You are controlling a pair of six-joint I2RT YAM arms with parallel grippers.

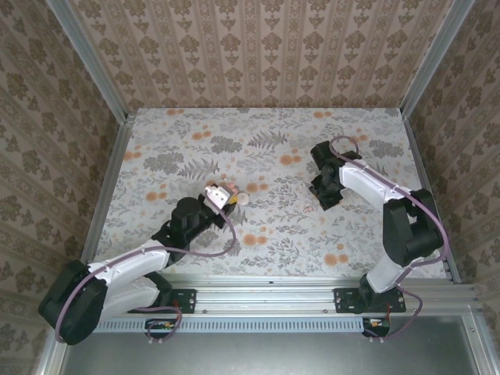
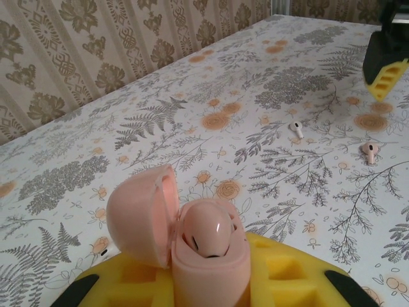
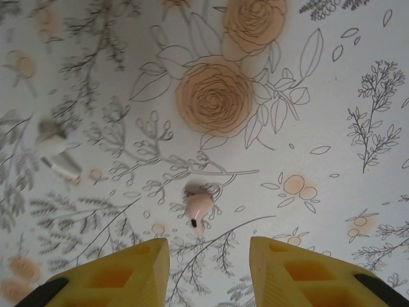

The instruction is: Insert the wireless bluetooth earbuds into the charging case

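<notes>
The left gripper (image 2: 204, 291) clamps the open case (image 2: 208, 246) raised over the table (image 1: 351, 141). A tilt there would spoil any insertion. Beyond it, one earbud (image 3: 198, 208) lies below the right gripper's (image 3: 208, 246) parted, empty jaws, with the other earbud (image 3: 57, 153) near. A skewed pinch could flick it away. The left arm stretches out and the right bends steeply down.

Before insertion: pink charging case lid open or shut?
Open: the rounded pink plastic charging case has its lid hinged back, interior exposed.
</notes>
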